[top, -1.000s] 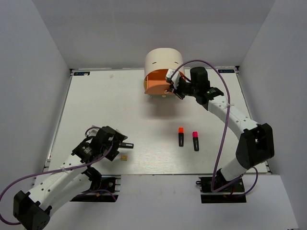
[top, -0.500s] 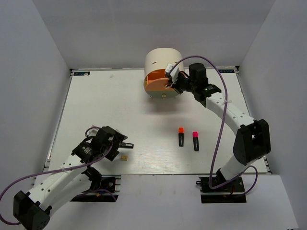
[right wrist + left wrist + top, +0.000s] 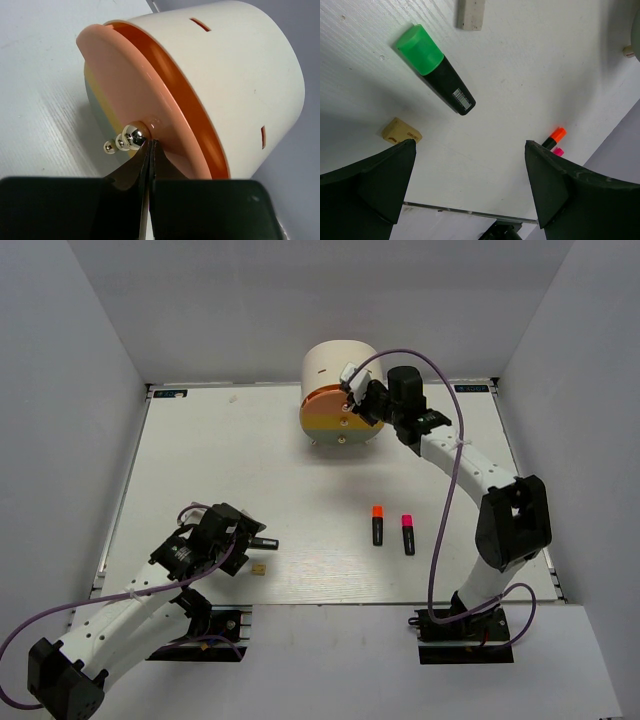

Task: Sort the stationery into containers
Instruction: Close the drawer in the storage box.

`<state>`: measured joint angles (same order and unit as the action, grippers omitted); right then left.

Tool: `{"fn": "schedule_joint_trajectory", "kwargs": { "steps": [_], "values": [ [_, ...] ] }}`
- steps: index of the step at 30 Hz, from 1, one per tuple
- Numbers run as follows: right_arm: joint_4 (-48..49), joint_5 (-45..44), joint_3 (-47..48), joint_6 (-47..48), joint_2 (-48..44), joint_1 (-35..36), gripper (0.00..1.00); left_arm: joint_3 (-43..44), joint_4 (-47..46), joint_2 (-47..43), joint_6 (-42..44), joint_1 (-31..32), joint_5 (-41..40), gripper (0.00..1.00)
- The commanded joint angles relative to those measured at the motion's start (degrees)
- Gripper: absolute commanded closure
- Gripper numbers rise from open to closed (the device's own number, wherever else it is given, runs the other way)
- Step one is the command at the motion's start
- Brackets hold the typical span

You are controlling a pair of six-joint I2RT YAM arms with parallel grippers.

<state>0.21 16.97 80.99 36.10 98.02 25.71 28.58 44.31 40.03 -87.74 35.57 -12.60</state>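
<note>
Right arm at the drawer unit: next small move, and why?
Probably nudge the peach drawer front in until flush: the shut right gripper sits by its knob, and an orange gap shows between front and cream shell.

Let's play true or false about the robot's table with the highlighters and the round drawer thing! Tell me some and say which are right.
1. The green highlighter lies on the table. True.
2. The left fingers are squeezed shut. False: they are wide open and hold nothing.
3. The right fingers are shut, with their tips at the knob of the peach drawer. True.
4. The pink highlighter is in a drawer. False: it lies on the table beside the orange highlighter.
5. The tan block sits on the green highlighter. False: it lies apart from it.
</note>
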Motion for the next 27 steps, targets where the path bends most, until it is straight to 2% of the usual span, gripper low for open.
{"fn": "schedule_joint_trajectory", "kwargs": {
  "steps": [1,13,27],
  "values": [
    [4.1,-2.6,3.2,-0.7,1.0,-0.2,1.00,0.0,-0.4,0.0,-0.4,-0.2,0.2,0.00],
    [5.8,-7.3,2.8,-1.5,2.4,-0.5,1.00,0.0,-0.9,0.0,-0.4,-0.2,0.2,0.00],
    [5.6,-7.2,2.4,-2.5,2.0,-0.4,0.98,0.0,-0.9,0.6,-0.4,-0.2,0.2,0.00]
  ]
}}
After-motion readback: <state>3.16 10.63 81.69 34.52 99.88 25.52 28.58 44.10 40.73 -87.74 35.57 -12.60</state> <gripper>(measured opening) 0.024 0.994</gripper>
